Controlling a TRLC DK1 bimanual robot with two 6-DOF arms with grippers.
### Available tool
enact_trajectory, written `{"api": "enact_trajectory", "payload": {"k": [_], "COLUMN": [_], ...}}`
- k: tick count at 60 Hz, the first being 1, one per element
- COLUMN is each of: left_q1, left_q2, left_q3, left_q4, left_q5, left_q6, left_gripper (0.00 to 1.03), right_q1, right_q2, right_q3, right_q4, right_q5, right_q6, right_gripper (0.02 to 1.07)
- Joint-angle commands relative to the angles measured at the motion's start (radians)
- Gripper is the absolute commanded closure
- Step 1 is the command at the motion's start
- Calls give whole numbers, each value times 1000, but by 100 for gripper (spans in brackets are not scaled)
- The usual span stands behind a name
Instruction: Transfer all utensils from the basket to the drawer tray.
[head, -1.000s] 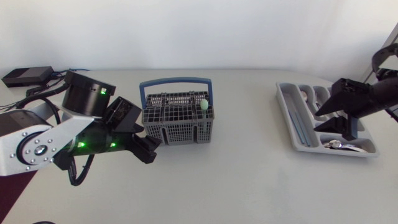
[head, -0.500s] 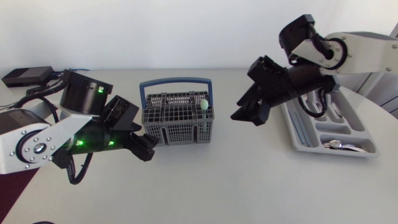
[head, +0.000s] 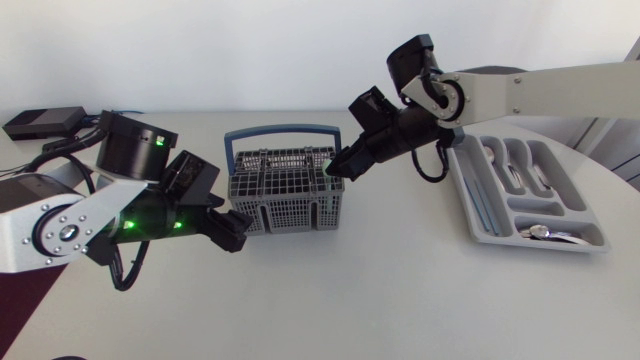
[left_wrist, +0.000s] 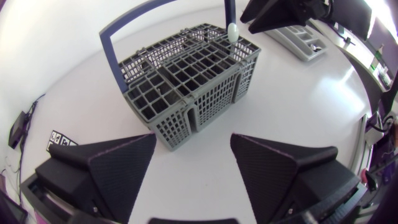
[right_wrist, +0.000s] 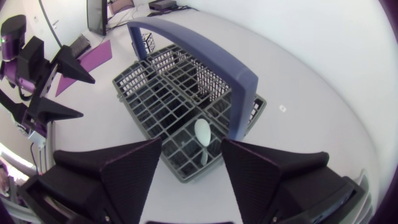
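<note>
Two hands are close to one grey basket (head: 285, 190) on the white table (head: 400, 300). The left hand (head: 232, 232) sits low at the basket's left near corner. Its fingers are spread wide and hold nothing. In its own wrist view (left_wrist: 193, 146), the basket (left_wrist: 186, 81) stands just ahead of the fingertips without touching them.

The basket is a mesh box split into small cells, with a blue handle arching over it. A pale spoon (head: 328, 167) stands in the corner cell at its right end, bowl up, next to the handle's post (left_wrist: 232, 30).

The right arm reaches in from the right, and its hand (head: 338, 167) hangs over that same end. It is opened wide and holds nothing. In its wrist view (right_wrist: 191, 149), the spoon (right_wrist: 202, 134) shows in the gap between the two fingers, lower down and untouched.

Well apart on the right lies a grey drawer tray (head: 472, 218). It has several compartments, and silver utensils (head: 545, 232) lie in the nearest one.
</note>
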Motion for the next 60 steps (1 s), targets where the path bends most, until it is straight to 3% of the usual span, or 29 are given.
{"api": "enact_trajectory", "payload": {"k": [1,17,27,37,47,60], "left_q1": [11,20,22,22,22,20], "left_q2": [17,19,19,20,20,19], "left_q3": [-10,-18,-18,-21,-22,-29], "left_q4": [9,11,12,12,12,12], "left_q5": [10,16,17,17,17,17], "left_q6": [4,10,12,12,12,12], "left_gripper": [20,20,20,20,20,20], "right_q1": [12,24,33,35,25,28], "right_q2": [37,83,104,106,111,86], "right_q3": [30,40,34,17,17,-3], "right_q4": [18,71,84,112,106,100], "right_q5": [3,14,14,11,-9,-23], "right_q6": [56,85,91,97,107,104], "right_gripper": [40,47,67,93,100,101]}}
